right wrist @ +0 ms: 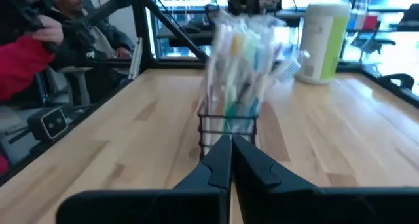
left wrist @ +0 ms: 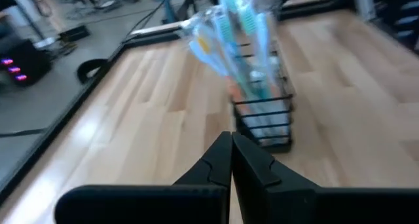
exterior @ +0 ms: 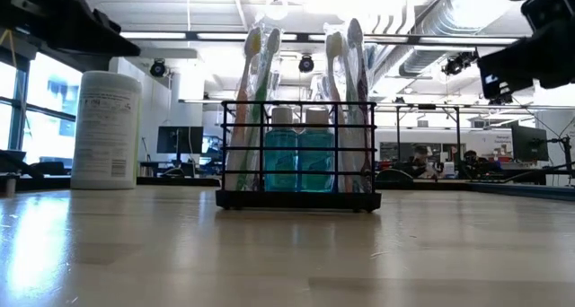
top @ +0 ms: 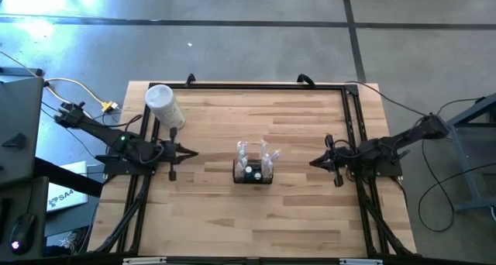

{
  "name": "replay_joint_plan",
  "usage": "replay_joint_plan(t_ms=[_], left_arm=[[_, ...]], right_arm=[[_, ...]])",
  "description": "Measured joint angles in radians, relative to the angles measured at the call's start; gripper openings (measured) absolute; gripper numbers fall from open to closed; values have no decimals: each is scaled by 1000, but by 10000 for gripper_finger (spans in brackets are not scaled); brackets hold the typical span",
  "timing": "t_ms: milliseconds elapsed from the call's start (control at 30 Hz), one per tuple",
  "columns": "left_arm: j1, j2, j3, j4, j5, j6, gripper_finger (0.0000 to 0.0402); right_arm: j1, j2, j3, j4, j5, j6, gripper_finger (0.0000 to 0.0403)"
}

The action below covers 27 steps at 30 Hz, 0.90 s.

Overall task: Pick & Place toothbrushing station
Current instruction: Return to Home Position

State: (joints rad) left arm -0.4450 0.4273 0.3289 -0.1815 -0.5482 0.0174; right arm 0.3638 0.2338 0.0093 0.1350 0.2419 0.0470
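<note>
The station (top: 253, 173) is flanked, well apart, by left gripper (top: 189, 153) and right gripper (top: 314, 163), both pressed closed, empty; toothbrushes (exterior: 256, 74) are held inside.

A grey concrete floor (top: 232, 48) is seen along the top. Ceiling light strips (exterior: 162, 35) and ducts (exterior: 431, 47) are shown overhead, and a window (exterior: 9, 96) at far left.
</note>
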Motion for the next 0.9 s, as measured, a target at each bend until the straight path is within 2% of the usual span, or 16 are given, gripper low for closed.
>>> replay_joint_plan(t_ms=[267, 500, 667, 900], left_arm=[[0, -181, -97, 2, 90, -4, 5], [0, -328, -182, -7, 230, -4, 5], [0, -421, -216, -50, 252, 2, 5], [0, -422, -228, -47, 265, 2, 5]], right_arm=[[-123, 0, 0, -2, -143, 16, 4], [-199, 0, -1, 14, -202, 17, 4], [-244, 0, -1, 12, -243, 18, 5], [-316, 0, -2, 61, -283, -4, 5]])
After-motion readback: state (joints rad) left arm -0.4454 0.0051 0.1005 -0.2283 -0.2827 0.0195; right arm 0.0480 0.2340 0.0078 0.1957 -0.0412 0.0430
